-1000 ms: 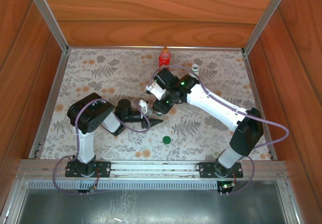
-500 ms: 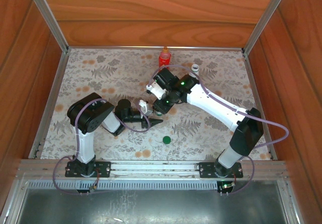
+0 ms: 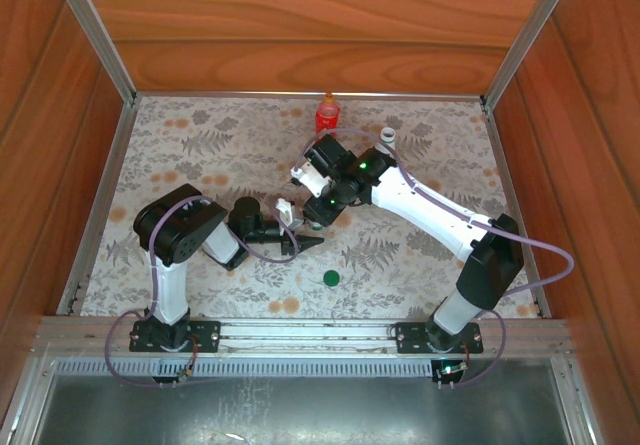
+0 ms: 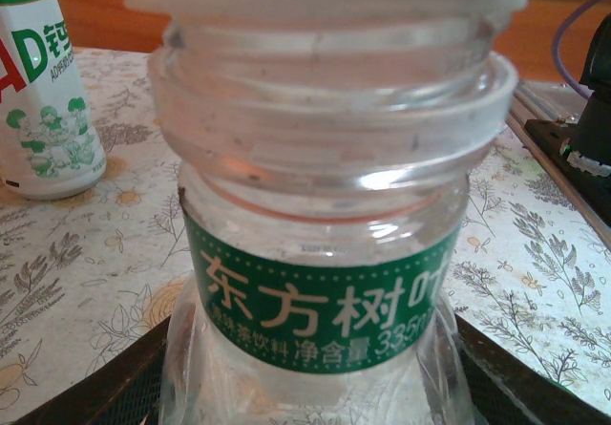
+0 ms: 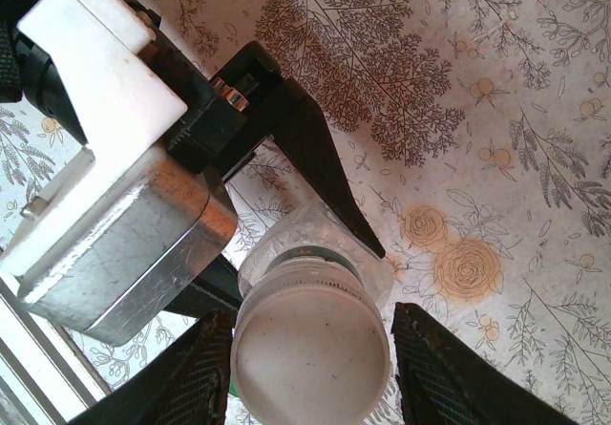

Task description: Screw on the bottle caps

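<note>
Right end effector (image 5: pixel 310 372) grips white cap (image 5: pixel 310 349) atop clear bottle (image 4: pixel 320 253) clamped by left end effector (image 3: pixel 306 236); threading likely underway.

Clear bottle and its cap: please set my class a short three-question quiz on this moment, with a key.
1. True or false: the left gripper holds the clear bottle, which has a green label.
2. What colour is the loose cap lying on the table near the arm bases? A red, B green, C white.
3. In a few words: what does the right gripper have between its fingers?

Key: 1 true. 2 B. 3 the white cap, seated on the clear bottle's neck.
</note>
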You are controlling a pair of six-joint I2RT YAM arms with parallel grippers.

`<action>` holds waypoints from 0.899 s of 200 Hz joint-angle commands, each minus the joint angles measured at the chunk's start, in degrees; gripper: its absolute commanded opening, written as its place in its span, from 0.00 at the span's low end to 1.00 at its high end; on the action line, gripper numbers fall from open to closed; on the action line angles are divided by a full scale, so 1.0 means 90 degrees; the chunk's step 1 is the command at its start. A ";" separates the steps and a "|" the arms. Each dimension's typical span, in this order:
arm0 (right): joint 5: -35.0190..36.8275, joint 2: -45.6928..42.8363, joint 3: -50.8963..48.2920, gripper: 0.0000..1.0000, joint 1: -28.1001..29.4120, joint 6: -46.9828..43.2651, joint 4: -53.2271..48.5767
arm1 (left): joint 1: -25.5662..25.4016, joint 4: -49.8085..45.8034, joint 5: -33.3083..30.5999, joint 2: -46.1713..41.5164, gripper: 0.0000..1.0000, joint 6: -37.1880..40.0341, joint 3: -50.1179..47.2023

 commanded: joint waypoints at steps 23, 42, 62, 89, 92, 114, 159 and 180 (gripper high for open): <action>-0.0061 0.0000 0.0122 0.52 -0.0059 0.0020 -0.0030 | 0.0039 -0.0222 0.0249 0.0048 0.60 -0.0096 0.0056; -0.0095 -0.0050 0.0100 0.54 -0.0060 0.0030 0.0022 | 0.0043 -0.0218 0.0250 0.0053 0.60 -0.0096 0.0058; -0.0126 -0.0099 0.0088 0.56 -0.0060 0.0031 0.0071 | 0.0038 -0.0217 0.0251 0.0048 0.60 -0.0100 0.0061; -0.0187 -0.0172 0.0040 0.58 -0.0060 0.0030 0.0115 | 0.0048 -0.0222 0.0246 0.0050 0.60 -0.0098 0.0062; -0.0199 -0.0177 0.0028 0.59 -0.0060 0.0030 0.0125 | 0.0045 -0.0223 0.0247 0.0055 0.60 -0.0097 0.0059; -0.0258 -0.0245 -0.0014 0.60 -0.0060 0.0030 0.0169 | 0.0046 -0.0223 0.0259 0.0059 0.60 -0.0097 0.0066; -0.0195 -0.0599 -0.0239 0.58 -0.0122 0.0308 0.0615 | 0.0055 -0.0225 0.0255 0.0060 0.60 -0.0100 0.0066; -0.0204 -0.0675 -0.0359 0.50 -0.0232 0.0433 0.0712 | 0.0048 -0.0223 0.0260 0.0075 0.60 -0.0101 0.0066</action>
